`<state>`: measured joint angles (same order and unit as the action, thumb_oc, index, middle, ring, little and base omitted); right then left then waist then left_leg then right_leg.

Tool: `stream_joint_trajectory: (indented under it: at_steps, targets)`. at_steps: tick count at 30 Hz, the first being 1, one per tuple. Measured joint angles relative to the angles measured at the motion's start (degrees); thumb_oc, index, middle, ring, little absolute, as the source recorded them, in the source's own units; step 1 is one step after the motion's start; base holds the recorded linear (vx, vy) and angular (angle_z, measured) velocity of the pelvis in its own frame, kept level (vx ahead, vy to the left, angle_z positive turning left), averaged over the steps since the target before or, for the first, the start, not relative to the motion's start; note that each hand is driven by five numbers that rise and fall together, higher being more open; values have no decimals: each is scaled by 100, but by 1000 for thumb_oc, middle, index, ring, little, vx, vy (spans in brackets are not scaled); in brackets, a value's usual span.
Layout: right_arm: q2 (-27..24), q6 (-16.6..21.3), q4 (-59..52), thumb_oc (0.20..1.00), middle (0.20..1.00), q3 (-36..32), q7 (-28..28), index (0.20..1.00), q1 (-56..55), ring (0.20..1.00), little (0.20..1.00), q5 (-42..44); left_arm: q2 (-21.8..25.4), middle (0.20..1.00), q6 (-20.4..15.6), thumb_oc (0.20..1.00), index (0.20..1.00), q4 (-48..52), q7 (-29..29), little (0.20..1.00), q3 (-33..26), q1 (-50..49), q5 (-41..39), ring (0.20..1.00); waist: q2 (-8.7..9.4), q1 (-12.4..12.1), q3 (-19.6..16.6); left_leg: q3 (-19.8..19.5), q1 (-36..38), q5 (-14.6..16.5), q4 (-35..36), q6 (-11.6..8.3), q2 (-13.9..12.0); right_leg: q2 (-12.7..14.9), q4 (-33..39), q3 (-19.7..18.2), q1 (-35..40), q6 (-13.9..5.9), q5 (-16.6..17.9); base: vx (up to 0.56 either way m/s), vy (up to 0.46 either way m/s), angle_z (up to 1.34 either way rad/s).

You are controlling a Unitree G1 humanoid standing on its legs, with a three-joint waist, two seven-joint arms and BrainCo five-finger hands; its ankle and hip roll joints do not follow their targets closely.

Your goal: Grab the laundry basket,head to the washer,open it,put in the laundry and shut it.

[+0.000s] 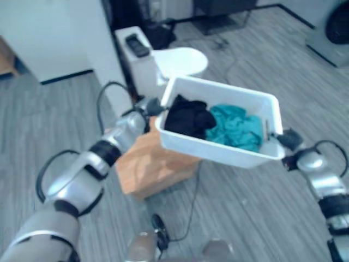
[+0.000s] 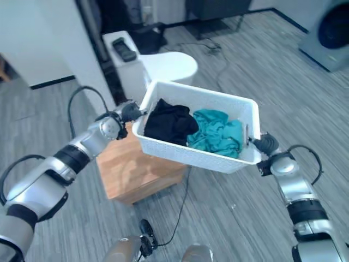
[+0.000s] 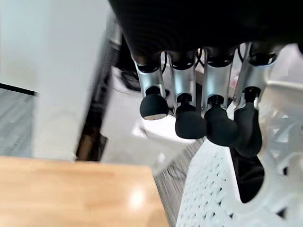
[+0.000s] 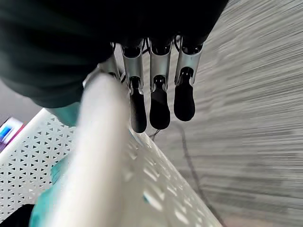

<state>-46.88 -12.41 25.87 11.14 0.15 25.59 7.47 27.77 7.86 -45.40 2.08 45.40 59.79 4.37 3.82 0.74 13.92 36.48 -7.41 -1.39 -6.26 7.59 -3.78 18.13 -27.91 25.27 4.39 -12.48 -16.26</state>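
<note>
I've got the white laundry basket [image 2: 218,158] up in the air btwn both hands, tilted, above and just beside the low wooden bench [image 2: 136,172]. Left hand [image 2: 131,112] is at the basket's left end; in its wrist view the fingers [image 3: 189,123] curl down over the rim, so it's gripping the edge. Right hand [image 2: 264,144] is at the opposite end, fingers [image 4: 158,106] bent down along the outer wall under the rim, also gripping. Inside: black clothes [image 2: 169,123] toward the left hand, teal clothes [image 2: 215,136] toward the right, touching each other. Washer [image 2: 330,33] sits far right, well apart. White toilet [image 2: 158,65] behind the basket.
</note>
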Motion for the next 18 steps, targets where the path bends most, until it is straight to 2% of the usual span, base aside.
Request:
stream_joint_trajectory:
  at_steps: [1,2,3,4,6,7,9,10,11,12,13,14,15,16,17,18]
  targets:
    - [27,11,190,200,200,329,-10,200,356,200,200,4,26,200,2,200,200,-282,46,200,-1,57,-26,200,51,-146,-28,301,-29,-70,-46,-77,-121,-27,213,-3,-182,22,-23,-164,-139,-152]
    - [48,14,234,200,200,404,-5,200,455,200,200,8,31,200,4,200,200,-365,60,200,-5,68,-61,200,85,-195,-49,386,-69,-91,-70,-94,-166,-104,446,-68,-210,63,-33,-331,-330,-133]
    - [48,29,506,200,200,490,-58,200,542,200,200,13,-142,200,4,200,200,-475,110,200,-10,35,-122,200,-30,-133,-113,359,-195,-263,-74,-131,-398,-499,1068,-170,-76,475,-9,-260,-286,-71]
    - [78,8,706,200,200,495,-94,200,521,200,200,32,-264,200,4,200,200,-482,124,200,-15,19,-124,200,-49,-81,-139,253,-207,-351,-89,-188,-524,-601,1083,-193,-148,546,-10,-359,-338,-54]
    - [123,-2,733,200,200,522,-121,200,515,200,200,80,-279,200,-60,200,200,-581,172,200,-54,4,-168,200,-54,-196,-176,434,-235,-433,-130,-302,-809,-817,1165,-415,-334,778,44,-240,-189,-72]
    - [137,23,712,200,200,533,-117,200,511,200,200,164,-296,200,-53,200,200,-589,177,200,-53,-9,-233,200,-55,-191,-178,299,-262,-588,-117,-347,-902,-1008,1197,-567,-372,846,125,-192,-150,-76]
    - [83,11,770,200,200,504,-139,200,390,200,200,169,-399,200,-56,200,200,-588,208,200,-53,-15,-250,200,-76,-66,-189,72,-265,-879,41,-419,-1004,-1184,1363,-599,-311,949,202,-255,-136,-22]
    - [82,4,784,200,200,503,-150,200,353,200,200,169,-430,200,-56,200,200,-588,208,200,-52,-27,-260,200,-93,-65,-199,-34,-254,-919,45,-469,-1067,-1255,1471,-601,-258,976,258,-425,-147,-27]
    - [69,10,792,200,200,486,-180,200,272,200,200,216,-501,200,-80,200,200,-571,285,200,-69,-140,-350,200,-139,-69,-228,-801,-241,-1205,123,-662,-1149,-1448,1685,-714,-185,1065,378,-301,-91,-48]
    - [93,12,859,200,200,548,-231,200,340,200,200,220,-531,200,-80,200,200,-568,284,200,-72,-196,-376,200,-206,-110,-226,-1333,-357,-1235,-107,-685,-1274,-1566,1804,-762,-165,1087,513,-338,-90,-69]
    - [98,12,908,200,200,649,-296,200,376,200,200,248,-529,200,-81,200,200,-574,291,200,-76,-226,-443,200,-172,-213,-204,-2107,-610,-1271,-622,-694,-1299,-1594,1826,-952,-187,1096,560,-141,-57,-59]
    - [104,10,1024,200,200,758,-307,200,464,200,200,276,-534,200,-77,200,200,-598,304,200,-64,-243,-471,200,-115,-248,-164,-3019,-920,-1241,-1140,-822,-1136,-1553,1774,-1062,-198,1125,578,-78,-34,-60]
    - [165,6,1171,200,200,785,-310,200,576,200,200,338,-534,200,-75,200,200,-630,296,200,-47,-244,-505,200,-16,-314,-107,-3993,-922,-710,-1087,-1434,-661,-1371,1730,-1224,-196,1127,582,-21,-41,-47]
    - [169,4,1197,200,200,805,-316,200,643,200,200,389,-523,200,-75,200,200,-630,302,200,-51,-232,-529,200,61,-338,-64,-4495,-782,-517,-716,-1589,-282,-1271,1735,-1387,-202,1157,602,4,-28,-69]
    - [163,3,1283,200,200,907,-271,200,857,200,200,390,-450,200,-76,200,200,-642,314,200,-49,-226,-572,200,83,-390,-50,-4993,-432,-503,137,-1570,144,-1181,1784,-1652,-226,1140,641,87,14,-106]
    - [141,13,1305,200,200,1094,-208,200,1105,200,200,390,-456,200,-75,200,200,-818,328,200,-104,-198,-576,200,-274,-379,-70,-4791,-22,-1086,828,-1098,343,-1402,2148,-1821,57,1052,797,78,29,-98]
